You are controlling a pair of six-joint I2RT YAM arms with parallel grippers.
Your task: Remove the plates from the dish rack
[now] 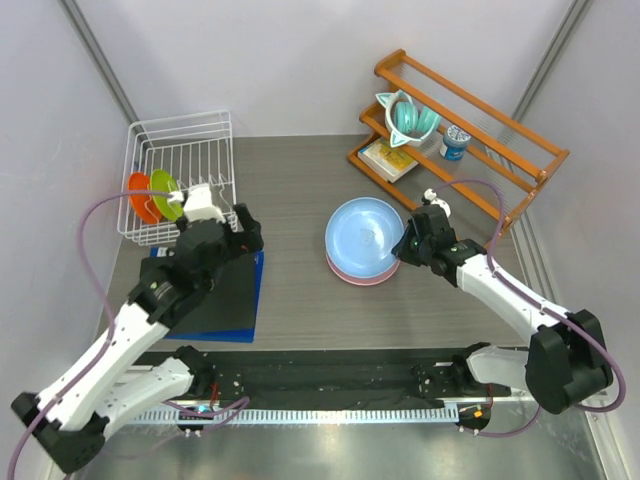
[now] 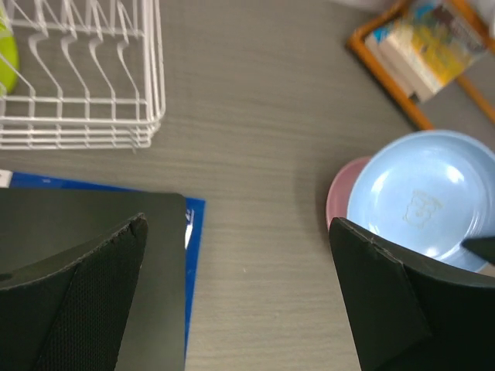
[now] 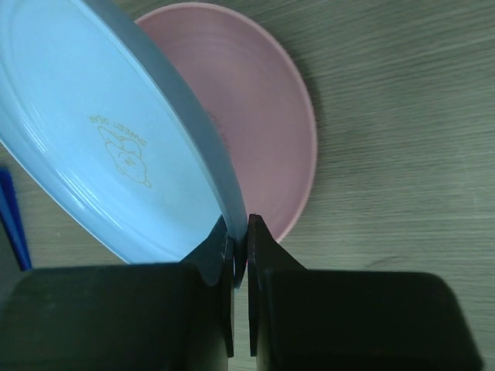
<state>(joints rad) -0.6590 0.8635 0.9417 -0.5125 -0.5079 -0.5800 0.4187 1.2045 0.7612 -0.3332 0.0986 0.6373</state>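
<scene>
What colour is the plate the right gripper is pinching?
Light blue plate, clearest in the right wrist view.

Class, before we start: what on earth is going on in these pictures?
The right gripper, jaws shut on the rim of the light blue plate, holds it tilted over the pink plate lying on the table. The left gripper hangs open and empty near the dish rack, where the green plate and orange plate stand.

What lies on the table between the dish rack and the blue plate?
Only bare tabletop separates dish rack and blue plate; left wrist view shows it.
</scene>
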